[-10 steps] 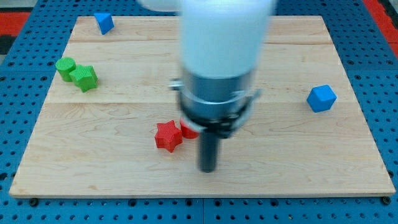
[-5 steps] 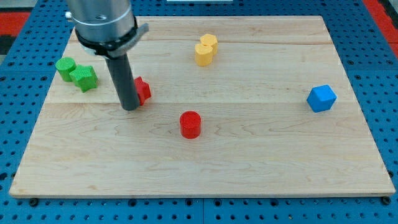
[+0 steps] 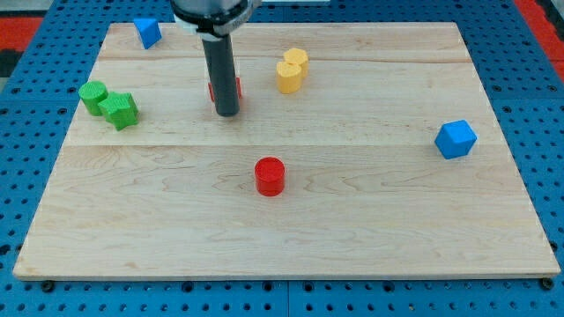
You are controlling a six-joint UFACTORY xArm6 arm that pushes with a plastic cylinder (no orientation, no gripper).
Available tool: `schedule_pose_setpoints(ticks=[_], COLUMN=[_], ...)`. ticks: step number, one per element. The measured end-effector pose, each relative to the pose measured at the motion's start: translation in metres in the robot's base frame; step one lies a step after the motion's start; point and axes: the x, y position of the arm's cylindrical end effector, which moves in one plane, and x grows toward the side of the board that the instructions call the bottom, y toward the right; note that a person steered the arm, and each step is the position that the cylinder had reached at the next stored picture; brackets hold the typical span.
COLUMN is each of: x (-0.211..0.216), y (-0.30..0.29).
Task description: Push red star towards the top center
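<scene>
- Now my tip [image 3: 226, 113] touches the red star [image 3: 236, 88], which the rod mostly hides.
- No hand here; the rod grasps nothing.
- Red cylinder [image 3: 270, 176] sits well below.

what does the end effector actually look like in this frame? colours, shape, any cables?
A straight, dark grey cylindrical rod, matte, ending in my tip. Above it, a wider dark collar with a metallic rim is cut off by the view's top edge. No cables or markings are visible.

Pale smooth wood board [image 3: 352, 220], matt dark rod [image 3: 222, 75]
</scene>
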Motion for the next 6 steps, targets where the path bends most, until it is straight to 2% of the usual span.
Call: schedule_pose_setpoints(ticks=[2, 3, 5, 6], x=[-0.058, -0.051, -0.047, -0.065], y=[0.003, 0.001, -0.045, -0.019])
